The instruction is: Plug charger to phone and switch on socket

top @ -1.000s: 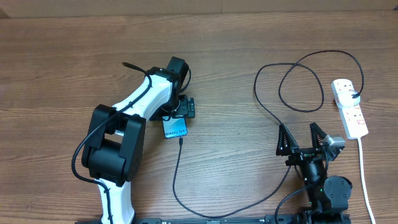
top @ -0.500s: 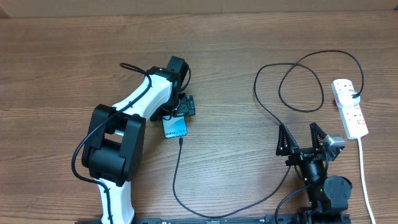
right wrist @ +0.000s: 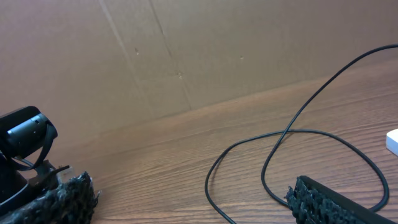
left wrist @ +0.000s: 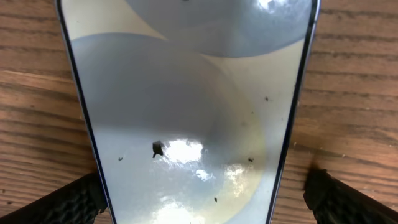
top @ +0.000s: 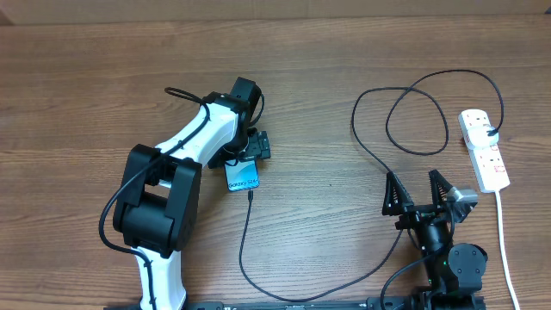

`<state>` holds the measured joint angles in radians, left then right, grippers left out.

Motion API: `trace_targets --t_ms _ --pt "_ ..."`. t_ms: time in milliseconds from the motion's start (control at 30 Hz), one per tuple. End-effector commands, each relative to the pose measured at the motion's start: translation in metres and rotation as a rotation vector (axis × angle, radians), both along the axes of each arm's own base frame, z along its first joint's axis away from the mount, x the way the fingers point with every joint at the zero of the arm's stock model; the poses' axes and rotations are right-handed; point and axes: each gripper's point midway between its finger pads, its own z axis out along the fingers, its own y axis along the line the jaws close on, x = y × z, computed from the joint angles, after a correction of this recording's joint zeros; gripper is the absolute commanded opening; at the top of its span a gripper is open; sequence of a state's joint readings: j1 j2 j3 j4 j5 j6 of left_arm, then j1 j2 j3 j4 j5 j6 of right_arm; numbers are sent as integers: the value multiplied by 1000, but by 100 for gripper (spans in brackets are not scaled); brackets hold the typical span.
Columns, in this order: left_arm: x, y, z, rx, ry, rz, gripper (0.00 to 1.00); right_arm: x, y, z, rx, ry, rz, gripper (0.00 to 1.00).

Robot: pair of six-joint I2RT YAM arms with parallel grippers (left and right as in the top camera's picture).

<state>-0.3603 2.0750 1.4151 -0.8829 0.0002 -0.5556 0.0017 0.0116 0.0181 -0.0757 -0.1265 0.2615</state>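
The phone (top: 243,177) lies flat on the wooden table, blue screen up. It fills the left wrist view (left wrist: 186,106). My left gripper (top: 247,158) hangs over its far end; its fingers (left wrist: 202,196) are open, one on each side of the phone, with a gap on the right. The charger (top: 244,250) is a thin black cable. Its plug tip (top: 249,195) touches the phone's near edge; I cannot tell if it is inserted. The cable loops to a black plug in the white socket (top: 483,153). My right gripper (top: 417,194) is open and empty; its fingers (right wrist: 193,205) point at the cable loops (right wrist: 273,155).
The socket's white cord (top: 506,250) runs down the right edge towards the front. The cable loops (top: 413,112) lie beyond my right gripper, to the left of the socket. A brown cardboard wall (right wrist: 186,50) stands behind the table. The socket's corner (right wrist: 393,142) shows at the right.
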Motion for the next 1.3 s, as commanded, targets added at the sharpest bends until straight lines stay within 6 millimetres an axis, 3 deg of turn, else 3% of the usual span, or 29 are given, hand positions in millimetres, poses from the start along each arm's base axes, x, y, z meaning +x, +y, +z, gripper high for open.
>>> trace_targets --t_ms 0,433,500,567,733,867,1267 --pt "-24 -5 -45 -37 123 30 100 0 1 -2 0 -2 2 100" --pt "-43 2 -44 -5 194 28 100 0 1 -2 0 -2 2 100" --pt "-41 2 -45 -6 189 28 91 0 1 -2 0 -2 3 100" --pt "-38 2 -45 -7 176 27 89 0 1 -2 0 -2 2 100" --pt "-34 4 -46 5 157 28 91 0 1 -2 0 -2 2 100" --pt "-33 4 -46 3 154 18 100 0 1 -2 0 -2 2 100" --pt "-34 -1 -46 -23 158 -52 100 0 1 -2 0 -2 2 100"
